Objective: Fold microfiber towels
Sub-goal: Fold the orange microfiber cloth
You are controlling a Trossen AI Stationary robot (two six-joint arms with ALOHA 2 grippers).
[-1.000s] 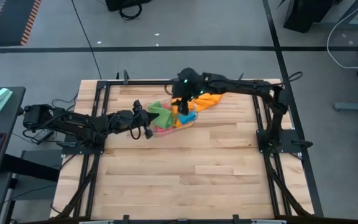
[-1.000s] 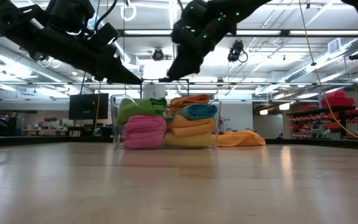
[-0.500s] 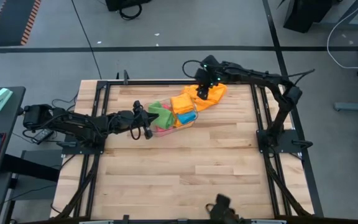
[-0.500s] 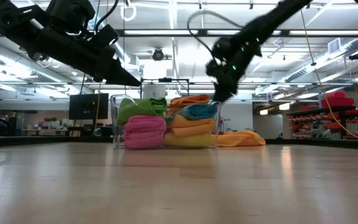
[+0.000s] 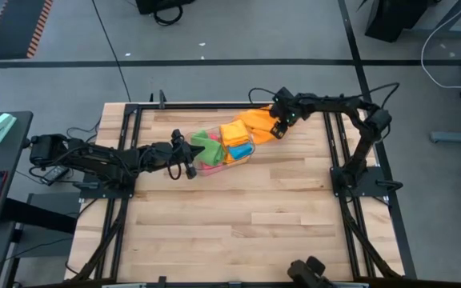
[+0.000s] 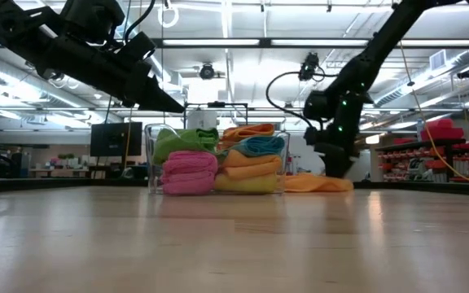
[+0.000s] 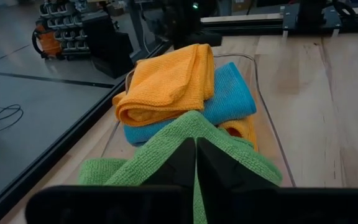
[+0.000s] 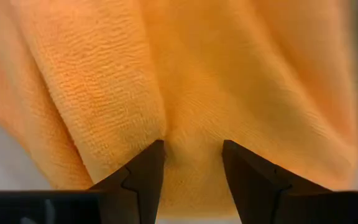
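The right tool (image 5: 279, 128), at upper right, pressed parted fingers straight into the loose orange towel (image 5: 259, 122) (nearer arm); left tool (image 5: 189, 157) stayed clenched.

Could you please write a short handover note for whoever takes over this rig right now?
Left claw: shut, empty, hovering over the green towel at the clear bin's left end.
Right claw: fingers apart, pressed down into the loose orange towel on the table just right of the bin.
Done: folded pink, green, blue, yellow and orange towels sit in the bin.
Left: the loose orange towel lies crumpled, not yet folded.
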